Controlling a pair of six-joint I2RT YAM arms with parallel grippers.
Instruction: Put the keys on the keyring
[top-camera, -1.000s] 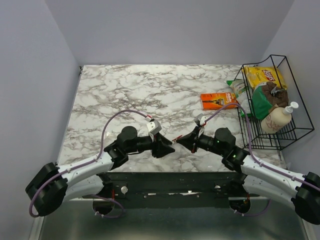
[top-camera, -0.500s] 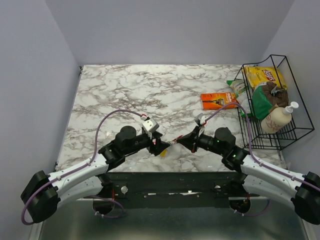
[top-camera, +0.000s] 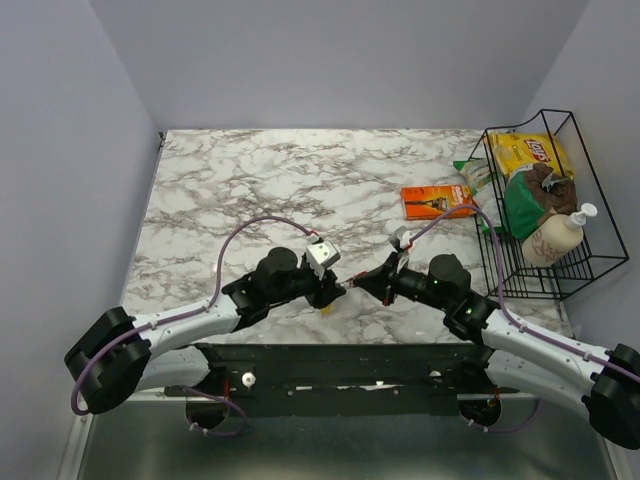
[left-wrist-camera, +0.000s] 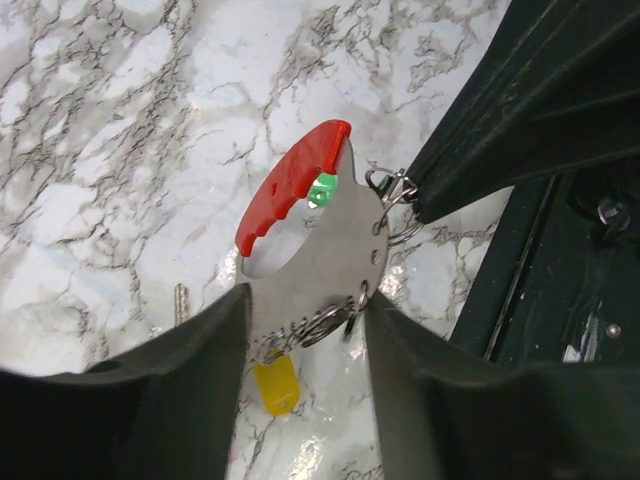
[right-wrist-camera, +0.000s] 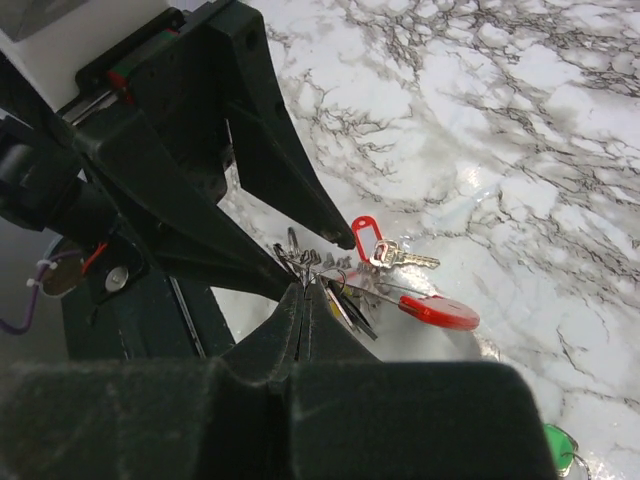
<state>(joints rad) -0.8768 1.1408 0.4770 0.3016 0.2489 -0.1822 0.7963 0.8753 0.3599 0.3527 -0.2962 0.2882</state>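
We see a table (top-camera: 260, 170) with a white marble top veined in grey. An orange flat packet (top-camera: 437, 200) lies on it toward the far right. Near that, at the right edge, stands a black wire basket (top-camera: 498, 260). Toward the front middle, small keys lie on the marble: a silver key (right-wrist-camera: 400, 258) joined to a red tag (right-wrist-camera: 367, 238), a bare metal key (left-wrist-camera: 180, 303), and a green key head (right-wrist-camera: 560, 440) cut off by the frame edge. A yellow-headed key (left-wrist-camera: 276, 384) shows against the marble; we cannot tell whether it rests there.
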